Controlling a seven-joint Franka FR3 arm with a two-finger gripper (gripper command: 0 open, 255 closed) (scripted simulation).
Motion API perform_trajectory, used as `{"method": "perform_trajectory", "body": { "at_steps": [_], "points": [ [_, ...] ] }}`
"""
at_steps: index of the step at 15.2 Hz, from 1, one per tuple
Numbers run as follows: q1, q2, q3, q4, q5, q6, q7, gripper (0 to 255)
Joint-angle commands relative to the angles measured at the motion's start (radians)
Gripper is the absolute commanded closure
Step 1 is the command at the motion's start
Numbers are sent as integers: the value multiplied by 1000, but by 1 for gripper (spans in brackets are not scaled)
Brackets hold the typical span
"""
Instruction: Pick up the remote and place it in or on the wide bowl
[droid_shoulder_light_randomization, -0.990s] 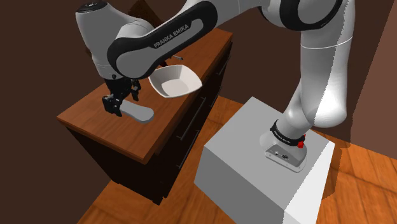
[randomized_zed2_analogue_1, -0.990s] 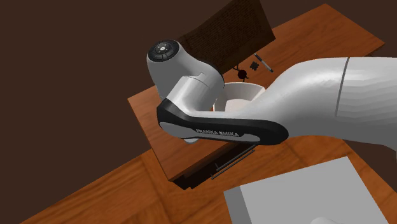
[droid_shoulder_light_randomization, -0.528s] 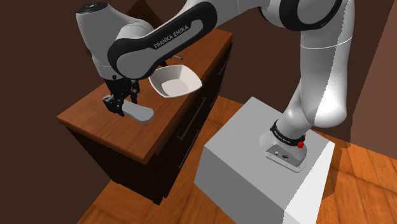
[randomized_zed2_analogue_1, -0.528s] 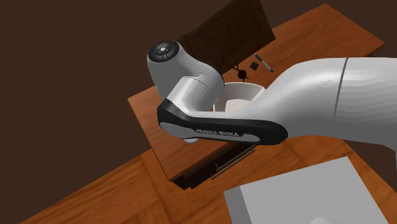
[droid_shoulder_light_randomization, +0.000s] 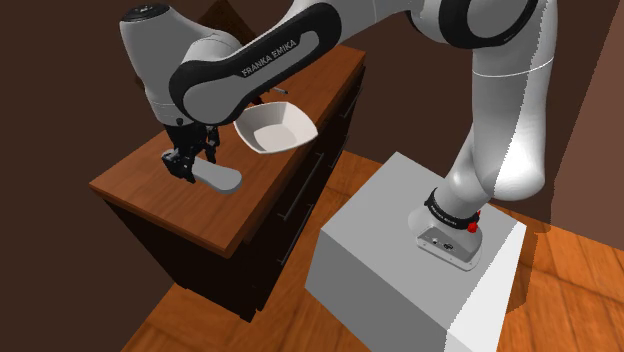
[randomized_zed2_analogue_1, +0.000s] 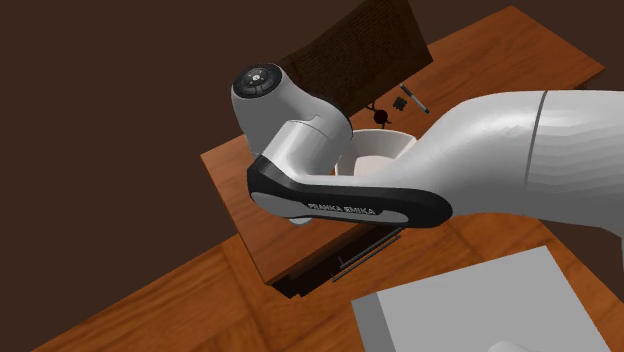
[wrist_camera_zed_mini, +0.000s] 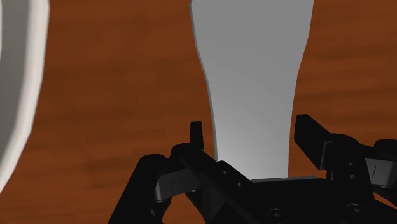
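A plain grey remote (droid_shoulder_light_randomization: 221, 178) lies flat on the wooden dresser top (droid_shoulder_light_randomization: 150, 192), broad at one end and narrow at the other. My black gripper (droid_shoulder_light_randomization: 183, 167) reaches down over its narrow end. In the wrist view the fingers (wrist_camera_zed_mini: 197, 136) stand apart on both sides of the remote (wrist_camera_zed_mini: 254, 89), so the gripper (wrist_camera_zed_mini: 253, 133) is not shut on it. The wide white bowl (droid_shoulder_light_randomization: 275, 129) stands on the same top just behind the remote, towards the shoulder view's right. Its rim (wrist_camera_zed_mini: 16, 83) curves past beside the gripper, and part of the bowl (randomized_zed2_analogue_1: 386, 146) peeks out behind my forearm.
The dresser has dark drawer fronts (droid_shoulder_light_randomization: 290, 205) facing the grey stand (droid_shoulder_light_randomization: 400, 250). On the far side of the dresser top lie a dark patterned panel (randomized_zed2_analogue_1: 360, 45) and a small pen-like object (randomized_zed2_analogue_1: 415, 99). Wooden floor surrounds the furniture.
The fingers stood apart around the remote's narrow end a second ago; they still stand apart now. The arm, remote and bowl have stayed in place.
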Motion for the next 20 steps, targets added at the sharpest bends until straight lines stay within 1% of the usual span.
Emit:
{"method": "perform_trajectory", "body": {
  "at_steps": [1, 11, 20],
  "points": [
    [0, 0, 0, 0, 0, 0, 0, 255],
    [-5, -53, 14, 59, 25, -108, -17, 255],
    [-5, -84, 22, 136, 41, -213, -29, 255]
  ]
}}
